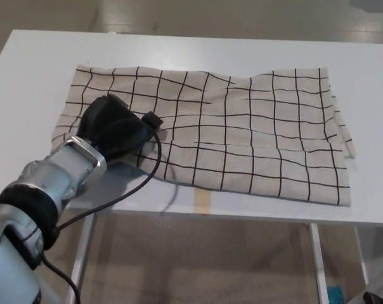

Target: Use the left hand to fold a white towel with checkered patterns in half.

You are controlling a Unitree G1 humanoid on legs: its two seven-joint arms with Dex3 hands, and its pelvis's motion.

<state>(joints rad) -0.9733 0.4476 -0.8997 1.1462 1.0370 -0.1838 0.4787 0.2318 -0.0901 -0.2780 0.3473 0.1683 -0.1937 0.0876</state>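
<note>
Lying flat on the white table [33, 76], stretching long from side to side and reaching well off to the right of the hand: the white towel with checkered patterns [242, 133]. Pressing down on the towel's near left corner, with only the right hand's fingers showing at the bottom right corner of the view: the left hand [115, 130]. Hiding its fingers under its own black back, so not telling whether gripping cloth or only resting on it; likely needing to carry that left end rightward along the long way.
</note>
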